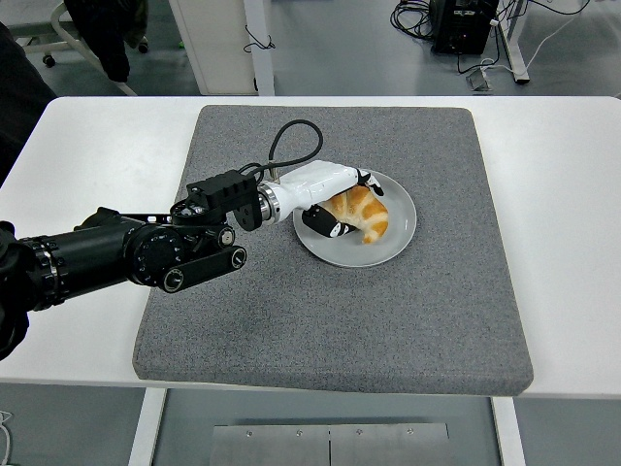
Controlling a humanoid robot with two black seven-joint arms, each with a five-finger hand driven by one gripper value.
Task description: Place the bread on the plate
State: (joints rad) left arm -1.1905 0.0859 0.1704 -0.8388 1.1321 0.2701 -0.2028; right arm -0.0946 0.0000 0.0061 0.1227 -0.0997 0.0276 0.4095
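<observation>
Bread (364, 214), a golden croissant, lies on the white plate (400, 238) near the grey mat's (330, 320) middle; the left hand (335, 194) grips it, fingers wrapped around, likely steadying it until release.

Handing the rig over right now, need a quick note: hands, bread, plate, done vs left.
Left hand: over the plate's left part, fingers wrapped around the bread; not released.
Right hand: not in view.
Bread: a croissant, over the plate, apparently resting on it though contact is hard to confirm. Plate sits on the grey mat, right of centre.
Done: bread carried to the plate.
Left: open the fingers, pull the left arm back off the plate without dragging the croissant.
</observation>
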